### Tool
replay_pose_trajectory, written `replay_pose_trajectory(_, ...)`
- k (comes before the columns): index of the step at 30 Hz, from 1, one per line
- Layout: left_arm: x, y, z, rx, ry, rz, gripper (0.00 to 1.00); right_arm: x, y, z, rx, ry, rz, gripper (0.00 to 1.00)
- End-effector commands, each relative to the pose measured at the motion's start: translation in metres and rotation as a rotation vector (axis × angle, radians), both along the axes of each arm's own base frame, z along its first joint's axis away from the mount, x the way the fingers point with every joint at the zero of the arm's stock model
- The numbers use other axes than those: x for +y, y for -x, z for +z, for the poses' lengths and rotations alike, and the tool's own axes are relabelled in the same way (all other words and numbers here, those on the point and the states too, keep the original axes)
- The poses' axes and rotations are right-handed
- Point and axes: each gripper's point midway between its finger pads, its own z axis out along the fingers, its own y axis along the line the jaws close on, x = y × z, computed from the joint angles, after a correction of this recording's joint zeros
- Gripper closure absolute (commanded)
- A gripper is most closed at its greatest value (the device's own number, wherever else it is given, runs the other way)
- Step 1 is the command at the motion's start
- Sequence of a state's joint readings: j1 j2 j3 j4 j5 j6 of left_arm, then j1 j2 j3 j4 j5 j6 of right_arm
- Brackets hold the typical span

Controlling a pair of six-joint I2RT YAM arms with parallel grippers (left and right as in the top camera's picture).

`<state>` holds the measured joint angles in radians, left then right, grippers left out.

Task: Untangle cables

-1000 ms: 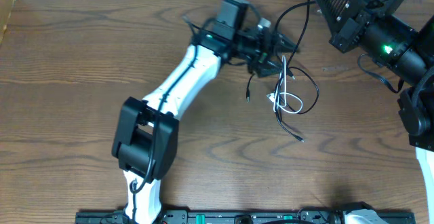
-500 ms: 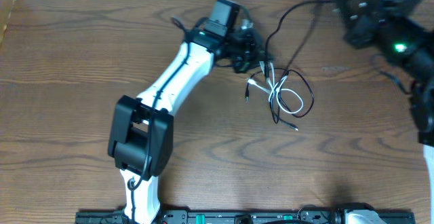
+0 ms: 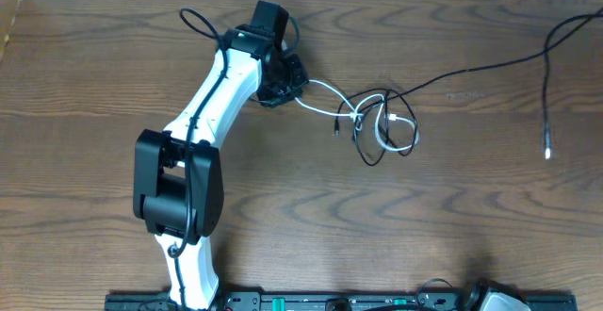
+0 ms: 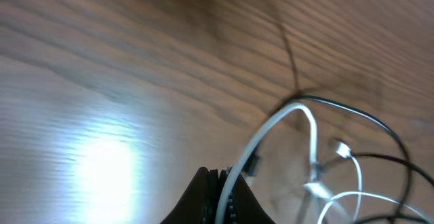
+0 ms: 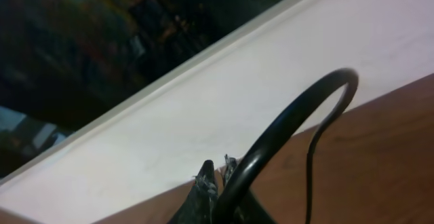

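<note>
My left gripper (image 3: 286, 84) is shut on a white cable (image 3: 320, 90) at the back of the table. In the left wrist view the white cable (image 4: 285, 119) runs out from between the closed jaws of my left gripper (image 4: 221, 183) and arcs toward the tangle. The tangle (image 3: 382, 127) of white and black loops lies right of it. A black cable (image 3: 471, 69) stretches from the tangle off the right edge; its loose plug end (image 3: 547, 151) hangs down. My right gripper (image 5: 218, 171) is out of the overhead view, shut on the black cable (image 5: 298, 112).
The left arm (image 3: 203, 113) lies diagonally across the left half of the wooden table. A white wall (image 5: 203, 115) borders the table's far edge. A black base rail (image 3: 330, 302) runs along the front edge.
The left gripper shut on the white cable and pulled it left. The right arm moved right, out of the overhead view, drawing the black cable out. The tangle shifted left and stretched.
</note>
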<state>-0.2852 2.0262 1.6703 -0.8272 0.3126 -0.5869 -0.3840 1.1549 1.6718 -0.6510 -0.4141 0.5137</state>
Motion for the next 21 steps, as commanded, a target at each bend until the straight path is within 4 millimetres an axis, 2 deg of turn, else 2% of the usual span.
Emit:
replay_pose_trajectory(1,0.045,-0.015,0.043,-0.17,-0.153,0.009,0.93,-0.003,-0.001,0.018,-0.065,0.039,0.005,0.99)
replay_pose_trajectory(5,0.078,-0.017,0.079,-0.27,-0.269,0.057,0.92,0.011,0.001,0.055,-0.215,0.091,0.092,0.99)
replay_pose_trajectory(7,0.092,-0.014,0.091,-0.291,-0.307,0.087,0.92,0.011,0.006,0.072,-0.281,0.083,0.098,0.99)
replay_pose_trajectory(12,0.106,-0.005,0.09,-0.252,-0.327,0.103,0.93,0.005,0.019,0.098,-0.372,0.02,0.1,0.99)
replay_pose_trajectory(17,0.107,-0.002,0.088,-0.243,-0.342,0.067,0.92,0.005,0.019,0.097,-0.369,0.023,0.102,0.99)
replay_pose_trajectory(18,0.107,-0.002,0.088,-0.244,-0.343,0.063,0.89,0.003,0.017,0.094,-0.362,0.034,0.098,0.99)
replay_pose_trajectory(21,0.105,-0.001,0.088,-0.241,-0.343,0.058,0.61,-0.011,0.004,0.079,-0.311,0.063,0.043,0.99)
